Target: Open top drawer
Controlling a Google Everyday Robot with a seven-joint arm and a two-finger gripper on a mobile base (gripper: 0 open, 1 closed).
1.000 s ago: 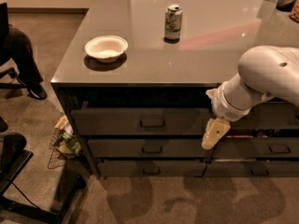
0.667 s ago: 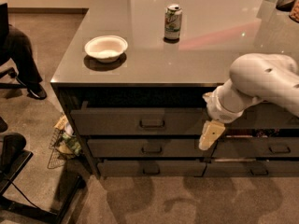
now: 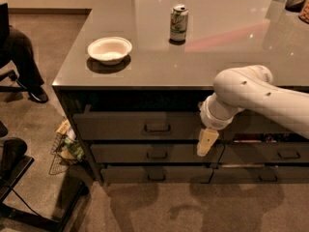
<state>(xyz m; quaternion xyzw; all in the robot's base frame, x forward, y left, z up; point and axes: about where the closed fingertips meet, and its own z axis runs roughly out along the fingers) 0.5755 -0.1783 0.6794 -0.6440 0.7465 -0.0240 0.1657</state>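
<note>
The gripper [image 3: 205,143] hangs right of centre, near the top drawer [image 3: 116,125] to reach its handle [image 3: 157,128] — fully open.

The grey, glossy tabletop [image 3: 159,66] carries a white bowl [image 3: 109,49] near its front left corner. An upright drink can [image 3: 178,22] stands farther back toward the middle, well apart from the bowl. The claw [image 3: 206,143] hangs below the tabletop's front edge, right of centre.

Open floor [image 3: 159,202] fronts the top drawer [image 3: 120,125]; gripper [image 3: 204,146] hangs right of its handle [image 3: 157,128]
</note>
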